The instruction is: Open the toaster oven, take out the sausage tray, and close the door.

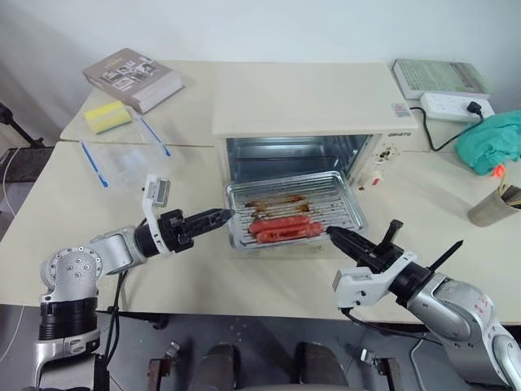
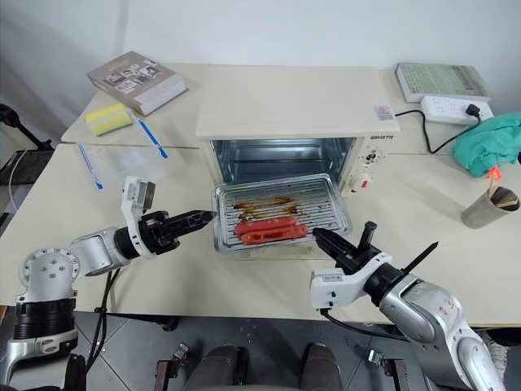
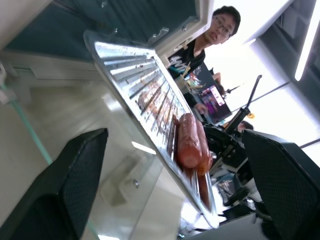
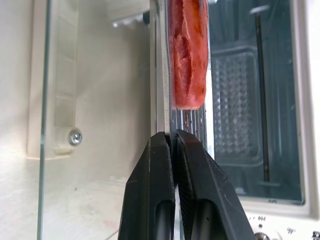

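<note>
Toaster oven (image 1: 313, 102) stands open, and my sausage tray (image 1: 342, 195) sits just in front of it. Tray looks thin, stiff and greasy, so I hold its rim. My right gripper (image 1: 333, 232) pinches the near edge; my left gripper (image 1: 229, 214) is spread beside it.

Sausage tray (image 1: 326, 204) ribbed shiny metal, grease-stained; toaster oven (image 1: 313, 102) matt cream shell, bright metal interior; door (image 4: 42, 100) clear glass; table (image 1: 73, 204) smooth matt.

The sausage tray (image 1: 295, 213) and lowered door (image 4: 42, 100) block the toaster oven (image 1: 313, 122) mouth; table (image 1: 65, 204) beside lies open
</note>
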`<state>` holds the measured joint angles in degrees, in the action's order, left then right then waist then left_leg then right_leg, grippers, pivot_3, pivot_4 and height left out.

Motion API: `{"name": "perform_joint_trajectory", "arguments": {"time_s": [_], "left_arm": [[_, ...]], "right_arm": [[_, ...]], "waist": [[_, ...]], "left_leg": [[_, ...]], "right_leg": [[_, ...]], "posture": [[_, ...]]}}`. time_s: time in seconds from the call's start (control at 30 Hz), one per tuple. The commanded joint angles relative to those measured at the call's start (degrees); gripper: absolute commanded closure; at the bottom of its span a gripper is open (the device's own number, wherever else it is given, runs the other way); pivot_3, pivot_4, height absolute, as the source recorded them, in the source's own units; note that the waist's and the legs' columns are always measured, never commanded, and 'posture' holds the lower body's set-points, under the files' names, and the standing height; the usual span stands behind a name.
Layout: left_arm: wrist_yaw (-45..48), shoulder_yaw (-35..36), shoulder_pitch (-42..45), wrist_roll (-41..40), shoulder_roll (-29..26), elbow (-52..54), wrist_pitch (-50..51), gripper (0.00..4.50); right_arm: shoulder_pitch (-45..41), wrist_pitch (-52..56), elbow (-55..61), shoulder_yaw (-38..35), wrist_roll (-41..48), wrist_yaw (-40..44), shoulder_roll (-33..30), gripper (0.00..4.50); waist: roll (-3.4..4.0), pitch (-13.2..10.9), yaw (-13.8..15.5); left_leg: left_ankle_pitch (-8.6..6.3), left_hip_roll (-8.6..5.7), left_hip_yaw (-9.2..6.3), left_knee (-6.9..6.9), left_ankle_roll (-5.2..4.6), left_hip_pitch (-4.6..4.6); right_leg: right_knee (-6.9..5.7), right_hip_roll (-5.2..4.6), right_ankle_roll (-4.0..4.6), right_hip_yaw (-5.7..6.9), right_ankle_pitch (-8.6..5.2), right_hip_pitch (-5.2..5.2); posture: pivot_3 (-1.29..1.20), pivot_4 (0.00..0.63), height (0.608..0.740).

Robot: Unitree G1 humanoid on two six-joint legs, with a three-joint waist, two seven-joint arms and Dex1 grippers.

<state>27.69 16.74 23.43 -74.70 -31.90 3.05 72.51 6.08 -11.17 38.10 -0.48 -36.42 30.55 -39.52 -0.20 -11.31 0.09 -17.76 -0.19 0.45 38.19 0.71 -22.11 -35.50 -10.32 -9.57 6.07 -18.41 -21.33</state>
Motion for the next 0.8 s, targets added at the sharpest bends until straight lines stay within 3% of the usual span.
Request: {"name": "perform_joint_trajectory", "arguments": {"time_s": [0.03,0.13,0.23,0.5,0.67,0.8], "left_arm": [[-6.84,2.33,1.64,-7.69,1.08,-2.57,3.82,0.0],[-12.85,2.44,2.2,-13.97,1.86,-5.2,5.39,0.0],[-18.42,1.15,1.67,-20.24,1.98,-6.68,5.65,0.53],[-30.88,-4.82,-2.32,-36.62,0.06,-5.72,0.1,2.94],[-32.72,-5.09,-3.75,-38.3,0.65,-4.92,-1.42,4.44],[-34.94,-4.05,-4.04,-38.3,1.82,-5.03,-2.18,4.48]], "right_arm": [[-1.17,-2.44,1.21,-1.61,2.33,-0.47,-0.93,4.42],[-1.78,-3.66,0.69,-1.26,3.3,0.03,-1.52,4.42],[-2.31,-4.6,0.48,-0.89,4.29,0.83,-1.96,4.5],[-3.79,-4.98,0.13,-0.42,5.31,2.47,-2.04,4.5],[-3.94,-4.77,0.24,-0.16,6.97,3.94,-1.78,4.5],[-3.83,-4.07,0.41,0.35,10.96,6.66,-1.74,4.5]], "waist": [[0.0,0.0,-0.03],[-0.02,0.0,-0.04],[-0.02,0.0,-0.03],[-0.03,0.01,0.02],[-0.03,0.01,0.05],[-0.04,0.02,0.1]], "left_leg": [[0.0,0.0,0.01,0.0,0.0,0.01],[0.01,0.0,0.01,0.0,0.01,0.03],[0.01,0.0,0.01,0.0,0.01,0.03],[0.01,-0.01,0.02,0.01,0.01,0.06],[0.01,-0.03,0.06,0.04,0.01,0.06],[0.01,-0.03,0.07,0.04,0.01,0.06]], "right_leg": [[-0.01,0.0,0.0,-0.01,0.0,0.0],[-0.03,0.0,0.0,-0.03,0.0,0.0],[-0.02,-0.01,0.0,-0.05,0.0,0.0],[-0.05,-0.02,0.0,-0.1,0.0,0.01],[-0.04,-0.02,0.01,-0.13,0.0,0.02],[-0.03,-0.01,0.01,-0.12,0.0,0.02]], "posture": [[0.0,0.15,0.74],[0.0,0.15,0.74],[0.0,0.15,0.74],[0.0,0.15,0.74],[0.0,0.15,0.74],[0.0,0.15,0.74]]}}
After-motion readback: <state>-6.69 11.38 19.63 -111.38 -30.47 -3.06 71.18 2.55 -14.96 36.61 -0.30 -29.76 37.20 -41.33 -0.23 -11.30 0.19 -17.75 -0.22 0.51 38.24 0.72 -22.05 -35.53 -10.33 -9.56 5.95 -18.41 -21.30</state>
